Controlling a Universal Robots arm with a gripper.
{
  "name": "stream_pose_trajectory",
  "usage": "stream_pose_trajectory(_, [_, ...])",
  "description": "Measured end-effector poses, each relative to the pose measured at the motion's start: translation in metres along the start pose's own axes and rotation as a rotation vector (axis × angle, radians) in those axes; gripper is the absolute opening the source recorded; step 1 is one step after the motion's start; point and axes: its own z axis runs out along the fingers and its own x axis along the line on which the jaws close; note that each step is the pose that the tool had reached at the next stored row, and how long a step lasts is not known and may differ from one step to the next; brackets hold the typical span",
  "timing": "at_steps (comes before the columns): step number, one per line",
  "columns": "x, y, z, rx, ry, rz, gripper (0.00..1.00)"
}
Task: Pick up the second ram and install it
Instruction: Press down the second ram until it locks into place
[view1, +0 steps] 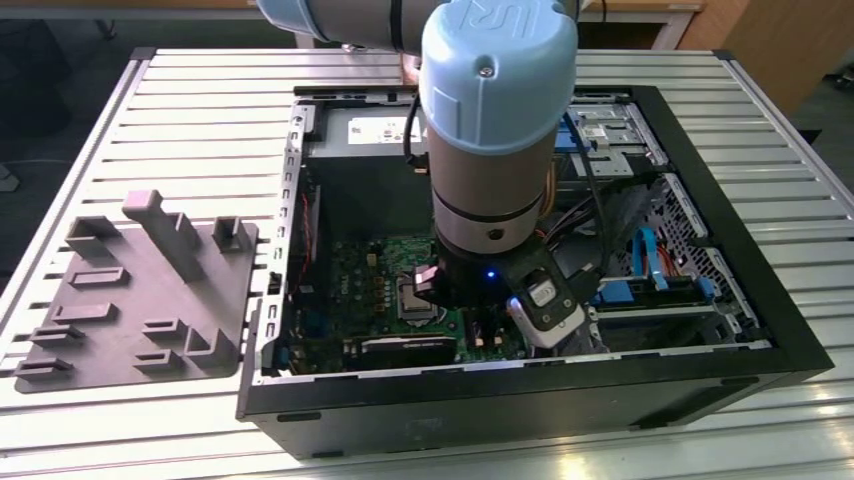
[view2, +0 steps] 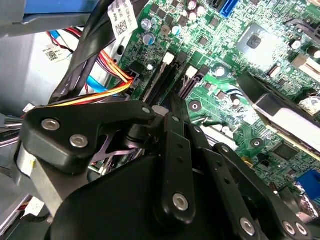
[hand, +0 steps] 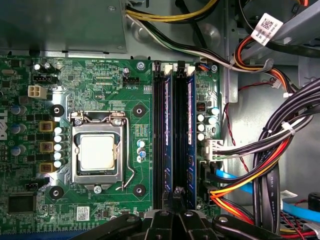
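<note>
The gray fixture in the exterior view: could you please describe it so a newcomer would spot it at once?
On the slatted table stands an open black computer case. Beside it, on the exterior view's left, lies the gray fixture: a flat plate with raised blocks and slots, unlike the case's green interior.

The hand (hand: 175, 200) perhaps hides the second ram's (hand: 190, 145) near end.

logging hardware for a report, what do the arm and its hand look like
The arm is a thick silver-grey tube with a rounded light-blue joint cap and a black band lower down. Below it sits a black wrist section with a small blue light, beside a grey-and-black module. In both wrist views the hand is matte black linkage bars joined by round silver pins and screws.
</note>
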Motion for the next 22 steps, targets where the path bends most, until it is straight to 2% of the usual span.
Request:
stream_pose_trajectory(4, [0.0000,0.0001,0.0005,-0.0007,-0.0003,0.000,0.11])
stream_pose_trajectory(7, [-0.0005,0.0006,-0.0028,-0.0042,-0.0012,0.000,0.11])
stream_pose_trajectory(9, [-0.0011,0.0006,-0.0092,-0.0013,-0.0005,0.000,0.11])
stream_pose_trajectory(16, [-0.0035,0.0014,-0.0310,-0.0007,-0.0004,0.000,0.11])
stream_pose_trajectory(19, [-0.0042,0.0017,-0.0372,-0.0005,-0.0003,0.000,0.11])
stream_pose_trajectory(22, [-0.0045,0.0018,-0.0397,-0.0003,-0.0004,0.000,0.11])
